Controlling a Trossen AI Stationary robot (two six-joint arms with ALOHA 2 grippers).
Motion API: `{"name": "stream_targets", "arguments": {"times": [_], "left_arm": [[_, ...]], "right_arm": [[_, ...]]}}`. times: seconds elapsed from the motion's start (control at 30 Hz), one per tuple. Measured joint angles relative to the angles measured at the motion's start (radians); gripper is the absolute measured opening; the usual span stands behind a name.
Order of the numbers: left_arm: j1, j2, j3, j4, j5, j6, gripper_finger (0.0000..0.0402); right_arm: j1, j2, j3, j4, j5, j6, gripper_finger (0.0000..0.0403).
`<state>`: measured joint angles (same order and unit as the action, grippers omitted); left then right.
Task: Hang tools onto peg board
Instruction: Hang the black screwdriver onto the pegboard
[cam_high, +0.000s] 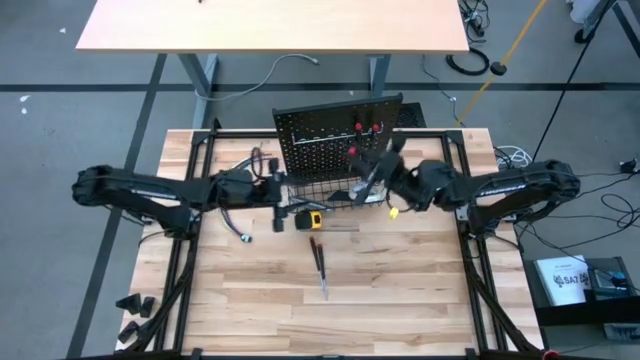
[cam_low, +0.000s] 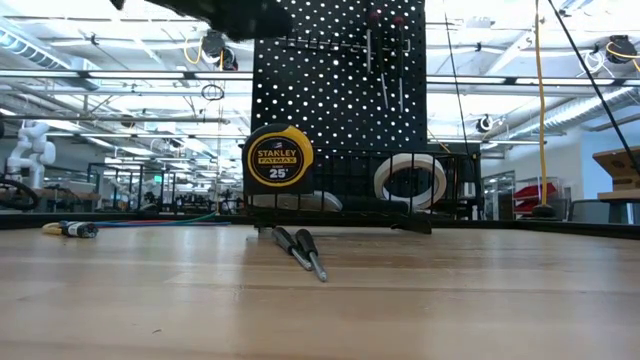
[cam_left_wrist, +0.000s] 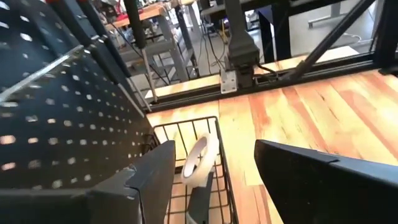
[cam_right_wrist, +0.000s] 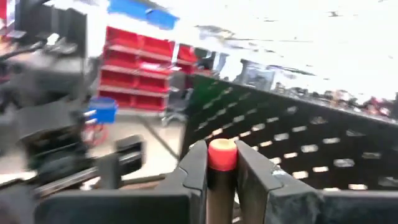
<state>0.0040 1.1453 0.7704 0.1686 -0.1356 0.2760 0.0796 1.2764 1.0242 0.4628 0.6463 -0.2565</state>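
- Right gripper (cam_right_wrist: 221, 180) is clamped on a screwdriver (cam_right_wrist: 222, 155), its red handle end sticking up between the two fingers.
- That gripper (cam_high: 372, 178) is up against the front of the peg board (cam_high: 320, 135), over the right part of the basket (cam_high: 325, 192) at the board's foot.
- Just beyond it on the board hang two more screwdrivers (cam_high: 367, 128), red ends up, side by side near the top right.
- Left gripper (cam_left_wrist: 214, 174) stands with its fingers apart, holding nothing, at the basket's left end.
- Straight ahead of those fingers a white tape roll (cam_left_wrist: 200, 158) stands on edge inside the basket.
- Just in front of the left gripper the tape measure (cam_high: 311, 218) hangs on the front of the basket.
- Nearer the table's front edge than both grippers, two screwdrivers (cam_high: 319, 264) lie together on the wood.
- Off to the left gripper's outer side, a bundle of cables (cam_low: 72, 228) lies on the table.
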Motion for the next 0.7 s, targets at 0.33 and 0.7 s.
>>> {"name": "stream_targets", "arguments": {"times": [0.33, 0.7], "left_arm": [[0.000, -0.165, -0.061, -0.023, -0.074, -0.024, 0.0226], [0.001, -0.166, -0.079, -0.018, -0.090, -0.002, 0.0226]], "right_arm": [[-0.088, 0.015, 0.000, -0.011, 0.008, 0.198, 0.0043], [-0.132, 0.022, 0.000, 0.029, 0.003, 0.207, 0.0043]]}}
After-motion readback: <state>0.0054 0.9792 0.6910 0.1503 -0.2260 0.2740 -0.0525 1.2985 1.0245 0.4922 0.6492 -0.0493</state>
